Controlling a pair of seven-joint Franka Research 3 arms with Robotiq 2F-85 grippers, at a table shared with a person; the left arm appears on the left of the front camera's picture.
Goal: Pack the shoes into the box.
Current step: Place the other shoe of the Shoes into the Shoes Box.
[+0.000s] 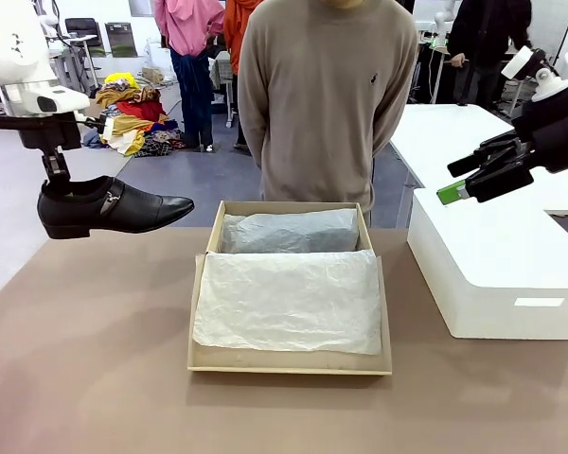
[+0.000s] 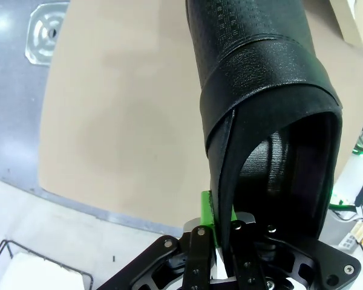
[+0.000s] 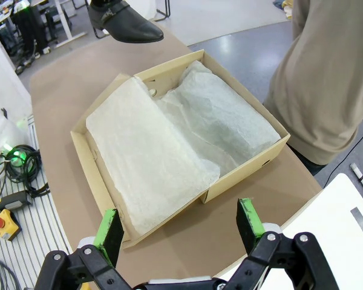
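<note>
The brown bench (image 1: 95,378) lies bare at its near edge. At its middle stands the open tan box (image 1: 291,362), resting flat. A sheet of white tissue paper (image 1: 289,303) covers its near half. In the far half, more crinkled paper sits lower, between the walls.

To the right of the box, just apart from it, sits a larger smooth white box (image 1: 492,274). Above that white box hangs the right arm (image 1: 554,132). The right jaws stand wide and hold nothing. In the right wrist view their green pads (image 3: 109,232) frame the tan box (image 3: 248,166) from above.

At the left, the left jaws are clamped on the heel rim of one glossy black shoe (image 1: 109,208). In the left wrist view one green pad (image 2: 207,211) presses the outside of the heel wall (image 2: 260,90). The shoe hangs level in the air over the bench's far left edge. Its pointed toe faces the box, and it is clear of the box.

Behind the box, at the far side, stands a person (image 1: 327,95) in a beige sweater. Farther off, a pile of coloured clothes (image 1: 133,118) lies on the floor.
</note>
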